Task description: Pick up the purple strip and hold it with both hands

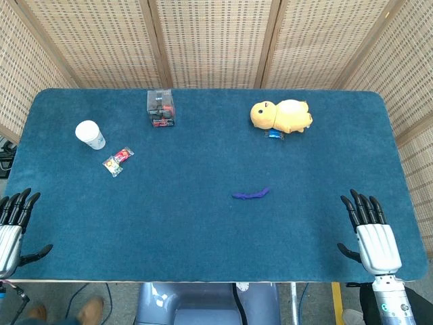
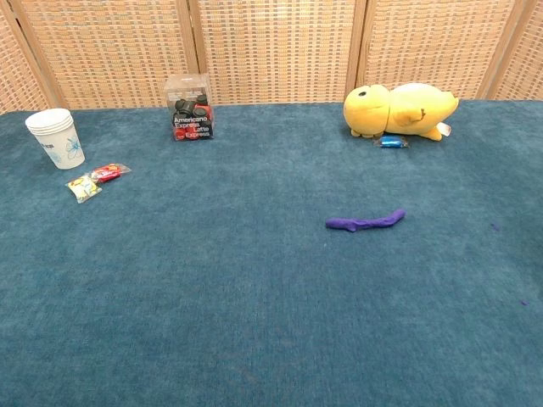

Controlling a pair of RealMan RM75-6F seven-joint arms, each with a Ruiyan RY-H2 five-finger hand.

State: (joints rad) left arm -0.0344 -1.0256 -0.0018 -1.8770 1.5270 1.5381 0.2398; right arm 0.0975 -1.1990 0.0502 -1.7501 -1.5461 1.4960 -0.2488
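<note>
The purple strip (image 1: 250,194) (image 2: 366,222) lies flat on the blue table cloth, a little right of the middle, slightly curved. My right hand (image 1: 371,235) hovers over the near right edge of the table, fingers spread and holding nothing, well to the right of the strip. At the near left edge my left hand (image 1: 12,227) is half cut off by the frame, its fingers apart and empty. Neither hand shows in the chest view.
A yellow plush toy (image 1: 282,115) lies at the back right with a small blue item (image 1: 273,134) beside it. A clear box of capsules (image 1: 161,107) stands at the back middle. A white paper cup (image 1: 90,134) and candy packets (image 1: 117,160) sit at the left.
</note>
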